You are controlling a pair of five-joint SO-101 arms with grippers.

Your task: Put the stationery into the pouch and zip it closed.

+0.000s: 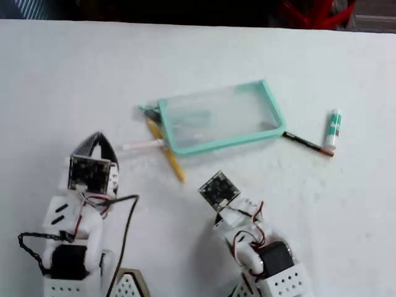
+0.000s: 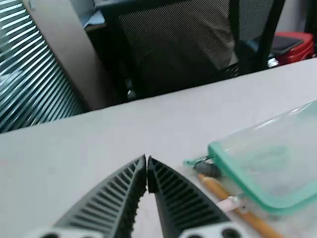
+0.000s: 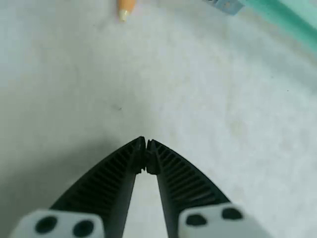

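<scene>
A clear pouch with a teal zip border (image 1: 219, 117) lies flat in the middle of the table; in the left wrist view the pouch (image 2: 270, 166) has its zip pull (image 2: 200, 163) at the near corner. A yellow pencil (image 1: 164, 150) and a white-pink pen (image 1: 141, 146) lie crossed at its left end. A dark pencil (image 1: 307, 143) and a white-green glue stick (image 1: 333, 129) lie to its right. My left gripper (image 2: 146, 163) is shut and holds nothing, left of the pouch. My right gripper (image 3: 145, 148) is shut over bare table, below the pouch, near the yellow pencil's tip (image 3: 125, 10).
The white table (image 1: 74, 80) stretches wide on every side of the pouch. Beyond its far edge stand a dark mesh chair (image 2: 188, 39), window blinds (image 2: 29, 79) and something red (image 1: 315, 12).
</scene>
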